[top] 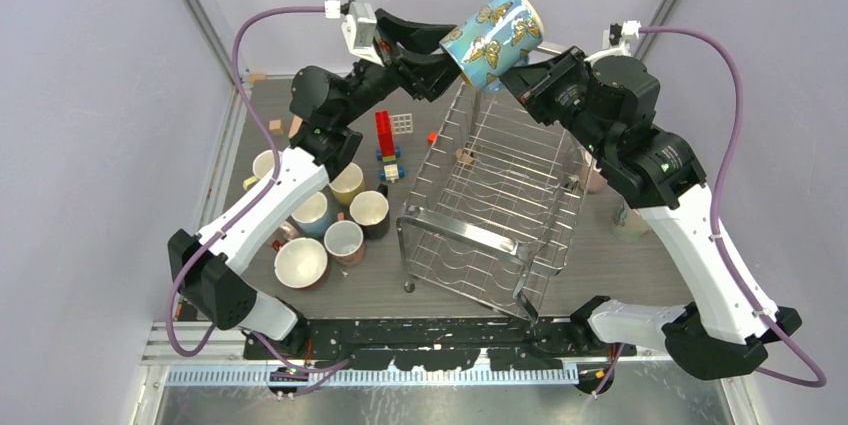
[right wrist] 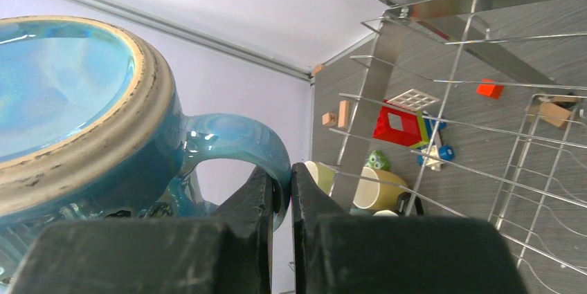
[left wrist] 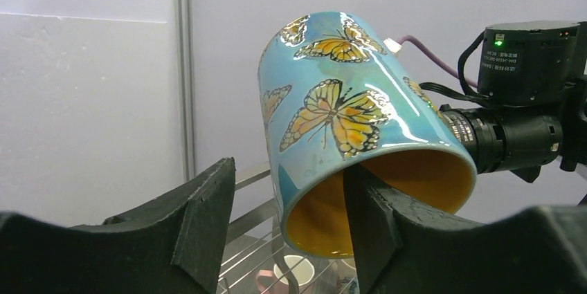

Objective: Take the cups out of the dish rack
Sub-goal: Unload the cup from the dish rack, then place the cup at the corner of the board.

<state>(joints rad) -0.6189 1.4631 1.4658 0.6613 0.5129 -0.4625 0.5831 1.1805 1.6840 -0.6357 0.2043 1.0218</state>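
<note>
**Butterfly cup [top: 495, 37] aloft over the far end of the dish rack [top: 500, 195], between your two tools.**
You held the cup tilted, its long axis running from the mouth, low and facing your left arm, up to the base on the right-arm side. Your right tool [right wrist: 282, 176] was clenched on the handle [right wrist: 239, 138]. Your left tool [left wrist: 287, 173] stood partly open astride the rim, one finger [left wrist: 374, 218] inside the yellow mouth and the other outside, apart from the wall. Other cups [top: 325, 220] stood on the bench [top: 640, 265], left of the rack.
</note>
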